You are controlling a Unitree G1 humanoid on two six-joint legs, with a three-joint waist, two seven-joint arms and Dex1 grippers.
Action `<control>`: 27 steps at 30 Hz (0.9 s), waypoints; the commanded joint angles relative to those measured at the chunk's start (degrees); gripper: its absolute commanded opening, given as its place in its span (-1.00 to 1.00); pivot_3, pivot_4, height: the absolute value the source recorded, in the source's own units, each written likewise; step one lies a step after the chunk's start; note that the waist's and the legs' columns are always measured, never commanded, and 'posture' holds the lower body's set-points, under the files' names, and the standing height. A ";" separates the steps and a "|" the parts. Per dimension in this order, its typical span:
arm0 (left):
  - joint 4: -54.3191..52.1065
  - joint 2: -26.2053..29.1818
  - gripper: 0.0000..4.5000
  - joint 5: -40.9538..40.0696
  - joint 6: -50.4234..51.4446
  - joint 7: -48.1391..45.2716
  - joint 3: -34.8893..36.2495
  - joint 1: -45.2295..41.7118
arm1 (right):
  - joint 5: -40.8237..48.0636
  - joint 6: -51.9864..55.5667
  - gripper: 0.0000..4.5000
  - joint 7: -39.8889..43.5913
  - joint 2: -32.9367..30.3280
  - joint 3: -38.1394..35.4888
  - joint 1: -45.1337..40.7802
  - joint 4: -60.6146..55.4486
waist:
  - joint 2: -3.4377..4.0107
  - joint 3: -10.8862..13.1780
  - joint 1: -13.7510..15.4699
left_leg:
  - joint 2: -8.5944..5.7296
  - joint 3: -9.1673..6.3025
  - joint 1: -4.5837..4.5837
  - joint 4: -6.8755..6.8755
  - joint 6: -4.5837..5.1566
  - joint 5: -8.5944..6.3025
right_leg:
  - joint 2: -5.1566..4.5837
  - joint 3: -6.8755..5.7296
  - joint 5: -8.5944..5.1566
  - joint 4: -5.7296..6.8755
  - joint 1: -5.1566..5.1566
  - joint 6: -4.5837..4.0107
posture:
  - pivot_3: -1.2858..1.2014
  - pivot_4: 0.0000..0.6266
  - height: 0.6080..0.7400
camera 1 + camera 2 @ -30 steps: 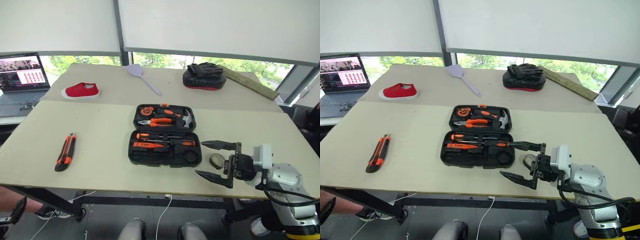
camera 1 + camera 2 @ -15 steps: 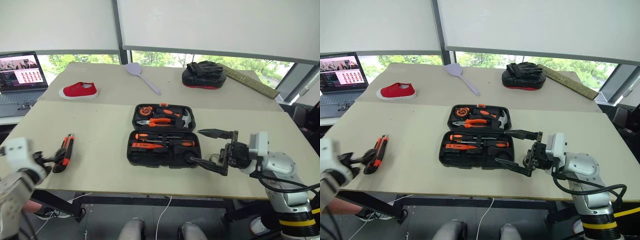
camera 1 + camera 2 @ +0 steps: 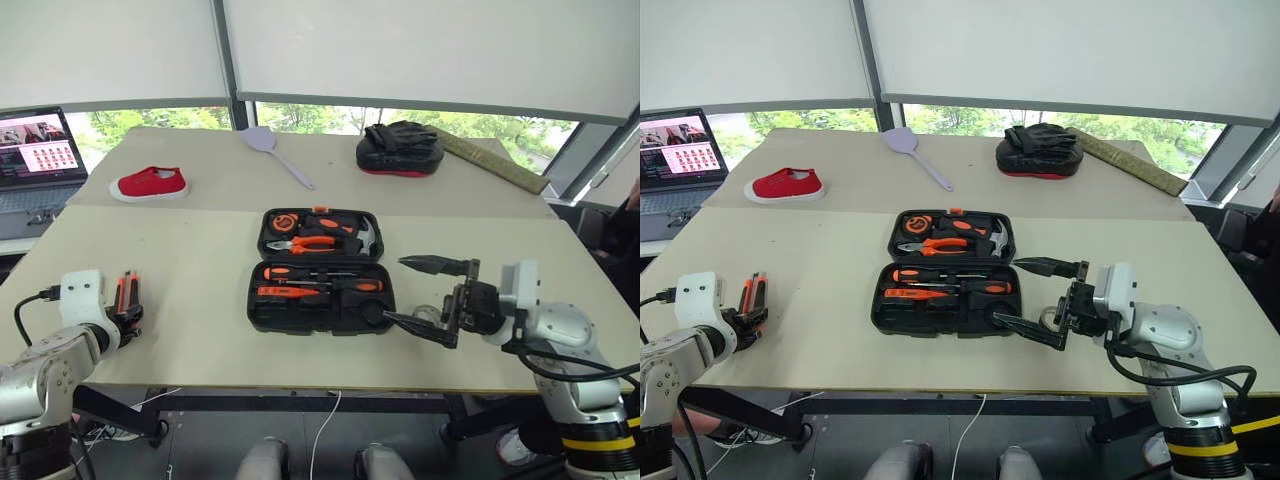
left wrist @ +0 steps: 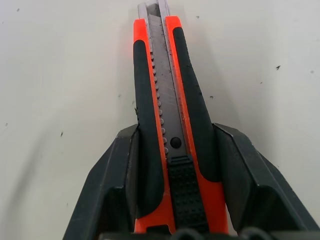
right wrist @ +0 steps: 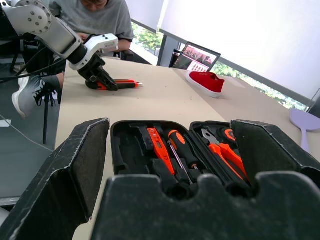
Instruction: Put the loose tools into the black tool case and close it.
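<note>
Table point(image 3: 200, 300) first: a broad pale top, with the black tool case point(image 3: 320, 272) lying open at its middle, both halves flat. Every place below is given from that case. Its far half holds orange pliers, a hammer and a tape measure; its near half holds orange-and-black screwdrivers point(image 3: 325, 284) in their recesses.

Well to the left of the case, near the table's front edge, lies the utility knife point(image 3: 126, 295), its long axis running away from the robot, roughly parallel to the case's short sides. The left gripper point(image 3: 124, 318) is on the knife's near end. In the left wrist view its two black fingers point(image 4: 117, 175) stand either side of the orange-and-black handle point(image 4: 170, 130), the knife pointing straight out along them; they look to be touching the handle's flanks, but a firm clamp cannot be told, and the knife seems to rest on the table. The left arm is plainly the nearer one for this tool, and the carry would run rightward to the case.

Just right of the case's near half the right gripper point(image 3: 425, 297) hangs with its jaws spread wide and nothing between them, pointing leftward at the case. A small tape roll point(image 3: 430, 316) lies on the table just behind the lower finger, partly hidden.
</note>
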 commanded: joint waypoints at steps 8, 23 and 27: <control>-3.51 13.88 -0.23 5.09 -37.19 -56.91 -25.51 -9.28 | 3.12 4.21 1.00 1.73 -9.45 -9.66 3.85 -1.72 | 0.02 0.00 1.26 | -0.16 0.67 -0.36 -0.12 -0.06 -0.09 | -0.70 0.08 -0.10 -0.36 -0.53 -0.22 | 0.03 -0.52 1.00; 11.44 1.45 -0.23 28.31 -45.38 -59.18 -49.05 -31.60 | 3.53 7.70 1.00 2.76 -12.87 -14.96 13.61 -5.21 | -0.02 0.03 0.50 | 0.00 1.29 -0.45 0.08 0.65 0.29 | 0.01 0.16 0.14 -0.16 -0.31 0.49 | 0.03 -0.52 1.00; 12.81 -0.81 -0.23 29.22 -45.19 -59.46 -49.56 -32.81 | 3.07 7.04 1.00 2.26 -11.87 -14.97 15.23 -6.02 | -0.02 0.03 0.49 | 0.00 1.27 -0.43 0.16 0.65 0.29 | 0.00 0.16 0.14 -0.16 -0.24 0.52 | 0.03 -0.52 1.00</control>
